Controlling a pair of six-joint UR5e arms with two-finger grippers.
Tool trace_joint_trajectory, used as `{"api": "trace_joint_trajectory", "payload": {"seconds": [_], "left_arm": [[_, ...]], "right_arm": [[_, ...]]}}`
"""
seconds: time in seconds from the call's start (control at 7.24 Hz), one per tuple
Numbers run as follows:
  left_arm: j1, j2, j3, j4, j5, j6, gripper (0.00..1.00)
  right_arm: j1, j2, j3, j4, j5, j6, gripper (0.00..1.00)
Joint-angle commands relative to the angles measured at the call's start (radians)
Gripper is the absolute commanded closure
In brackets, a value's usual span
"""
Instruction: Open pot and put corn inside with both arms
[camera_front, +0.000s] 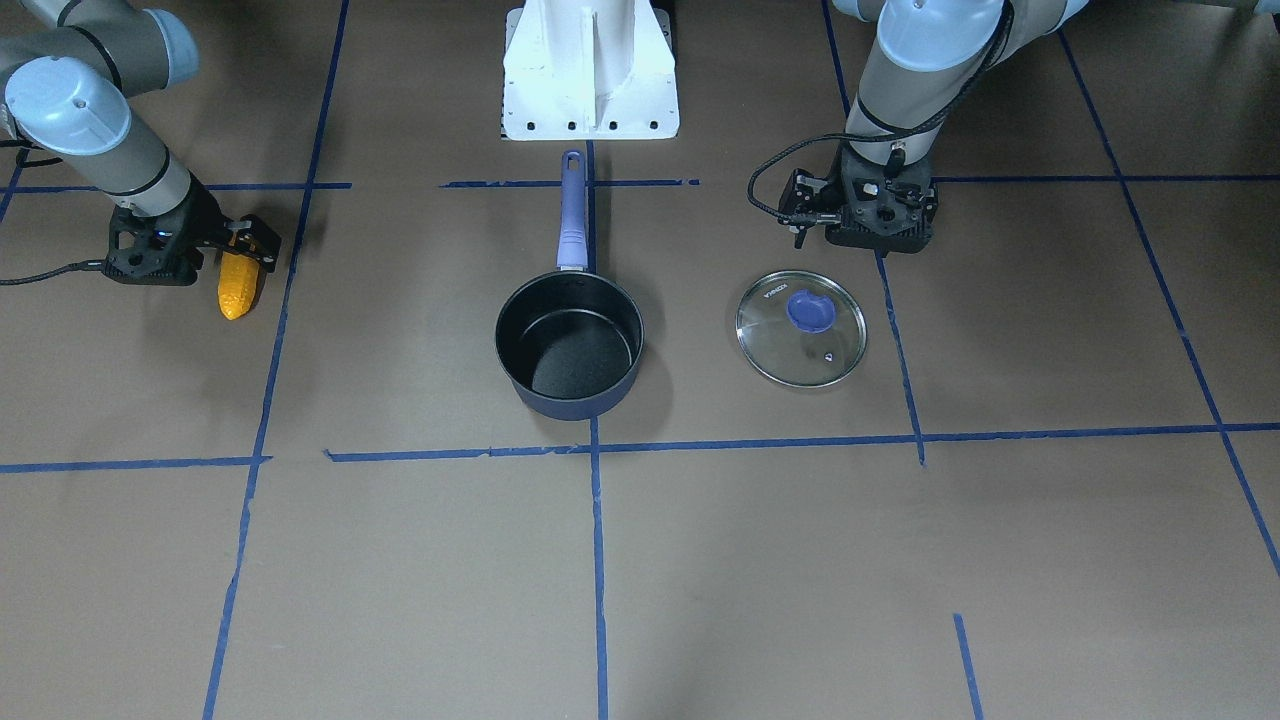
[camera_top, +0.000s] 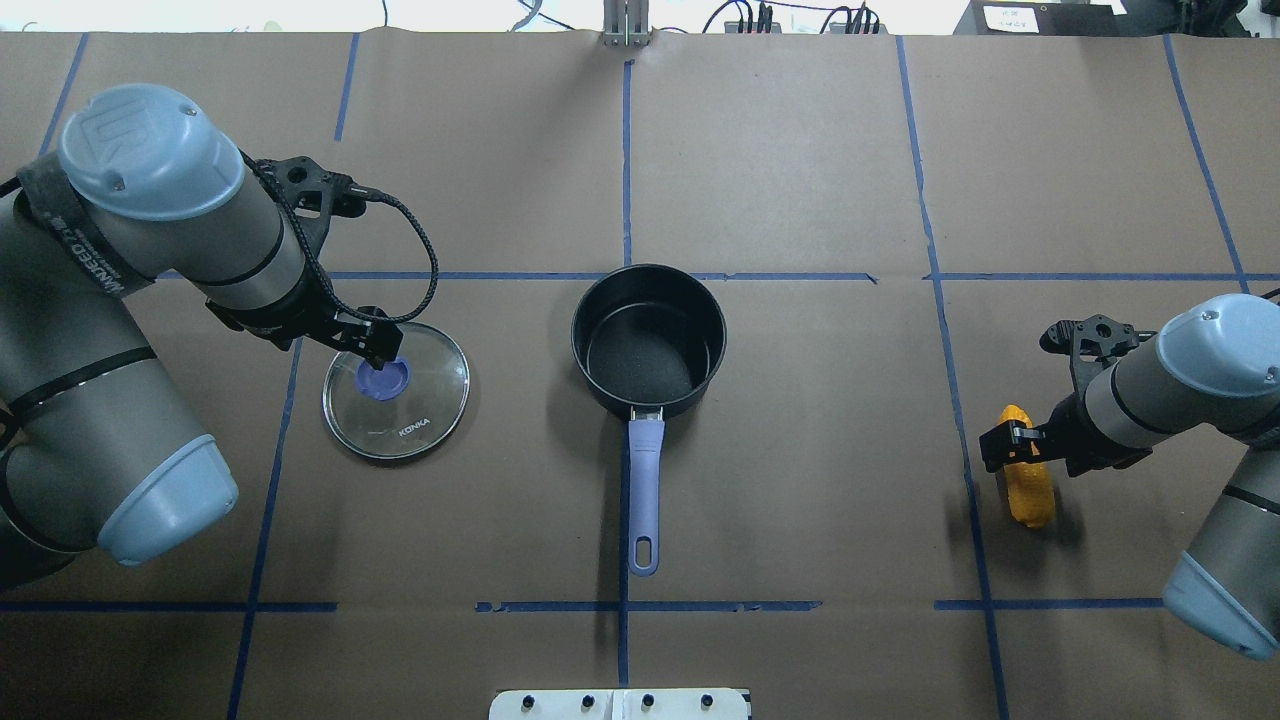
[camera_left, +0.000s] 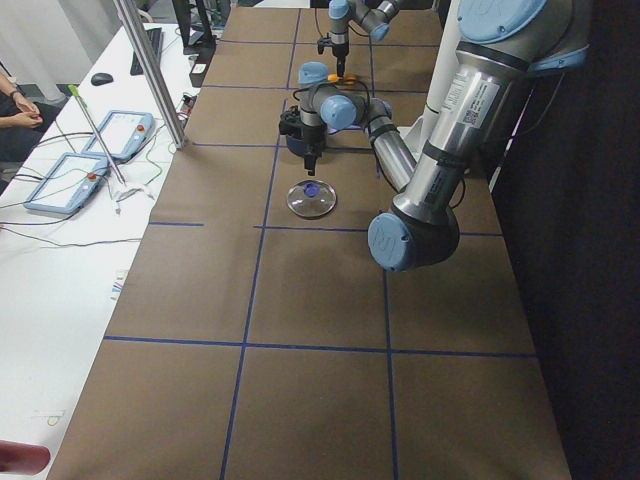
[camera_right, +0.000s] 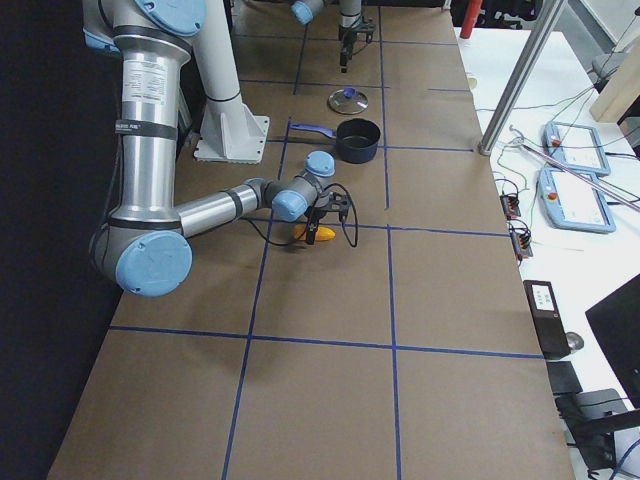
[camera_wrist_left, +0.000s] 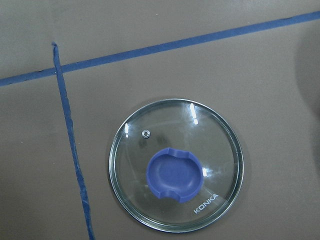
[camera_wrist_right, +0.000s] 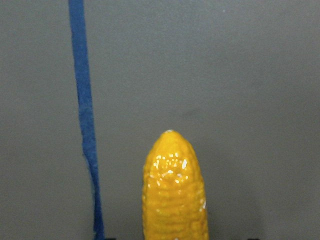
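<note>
The pot (camera_front: 572, 400) stands open and empty at the table's middle, its purple handle (camera_front: 571, 215) pointing toward the robot base; it also shows in the overhead view (camera_top: 648, 340). Its glass lid (camera_front: 800, 328) lies flat on the table on my left side (camera_top: 396, 390), and fills the left wrist view (camera_wrist_left: 176, 165). My left gripper (camera_top: 378, 345) hangs open above the lid, not touching it. The corn (camera_front: 238, 287) lies on the table on my right (camera_top: 1030, 490) (camera_wrist_right: 175, 195). My right gripper (camera_front: 250, 248) is open, low over the corn's thick end.
The white base stand (camera_front: 590, 70) sits behind the pot's handle. Blue tape lines (camera_front: 595, 450) cross the brown table. Operator desks with tablets (camera_left: 75, 175) stand beyond the far table edge.
</note>
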Motion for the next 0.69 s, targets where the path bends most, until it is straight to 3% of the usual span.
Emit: {"api": "trace_joint_trajectory", "payload": {"seconds": [0.0,0.28,0.55], "left_arm": [[-0.007,-0.001,0.0,-0.002,0.0,0.0,0.0],[-0.007,-0.001,0.0,-0.002,0.0,0.0,0.0],[-0.007,0.001,0.0,-0.002,0.001,0.002,0.0]], "right_arm": [[0.0,0.006,0.006,0.001,0.006,0.009,0.84],[0.004,-0.006,0.041,0.001,0.002,0.009,0.97],[0.029,0.006,0.101,-0.009,-0.004,0.009,0.97]]}}
